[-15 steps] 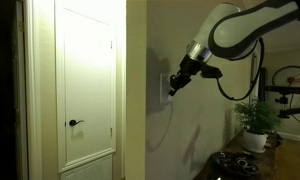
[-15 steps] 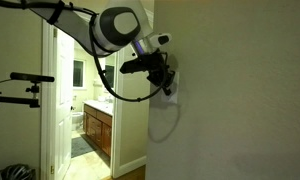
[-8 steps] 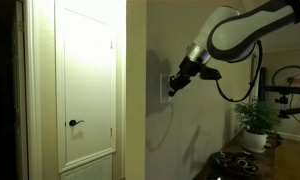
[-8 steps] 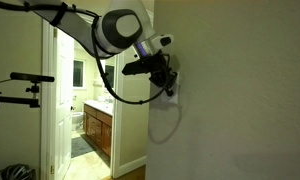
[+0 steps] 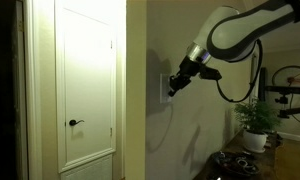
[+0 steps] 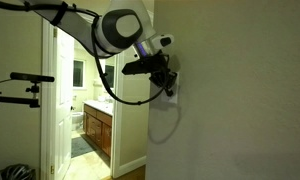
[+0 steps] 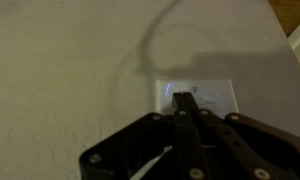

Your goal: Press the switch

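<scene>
The switch (image 7: 195,93) is a small white rectangular plate on the beige wall, seen in the wrist view just above my fingertips. It also shows edge-on in an exterior view (image 5: 162,88) and in another exterior view (image 6: 171,94), mostly hidden by my gripper. My gripper (image 7: 182,98) is shut, its two fingers pressed together, with the tip touching or almost touching the plate's upper left part in the wrist view. In both exterior views the gripper (image 5: 173,90) (image 6: 169,88) points straight at the wall plate.
A white door (image 5: 88,85) with a black handle (image 5: 75,123) stands to the side of the wall corner. A potted plant (image 5: 256,122) and a dark object (image 5: 230,163) lie below the arm. A doorway to a bathroom (image 6: 90,110) and a bicycle (image 6: 15,90) show beyond the wall edge.
</scene>
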